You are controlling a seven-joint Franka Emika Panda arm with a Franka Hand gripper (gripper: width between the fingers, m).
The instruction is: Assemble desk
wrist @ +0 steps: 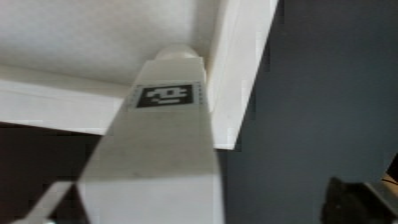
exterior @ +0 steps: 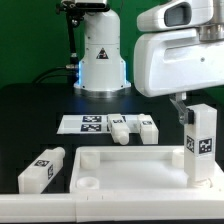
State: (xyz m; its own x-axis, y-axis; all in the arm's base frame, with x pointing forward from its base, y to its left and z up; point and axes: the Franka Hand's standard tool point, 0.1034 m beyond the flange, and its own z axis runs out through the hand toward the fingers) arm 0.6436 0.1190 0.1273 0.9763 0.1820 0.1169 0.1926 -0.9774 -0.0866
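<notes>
Exterior view: gripper (exterior: pixel 190 108) is open around one leg (exterior: pixel 200 145) upright over the tabletop (exterior: pixel 130 165) corner at the exterior view's right. Wrist view: leg tip sits at the tabletop edge with the socket hidden, so an off-centre descent could jam or tilt it.

Exterior view: bright overhead light, glare on white robot arm (exterior: pixel 175 60), dark table (exterior: pixel 40 105). Wrist view: dimmer, close leg (wrist: pixel 157 165) blurred.

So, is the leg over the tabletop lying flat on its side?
No, the leg stands upright, its long side vertical, at the corner of the tabletop on the exterior view's right.
</notes>
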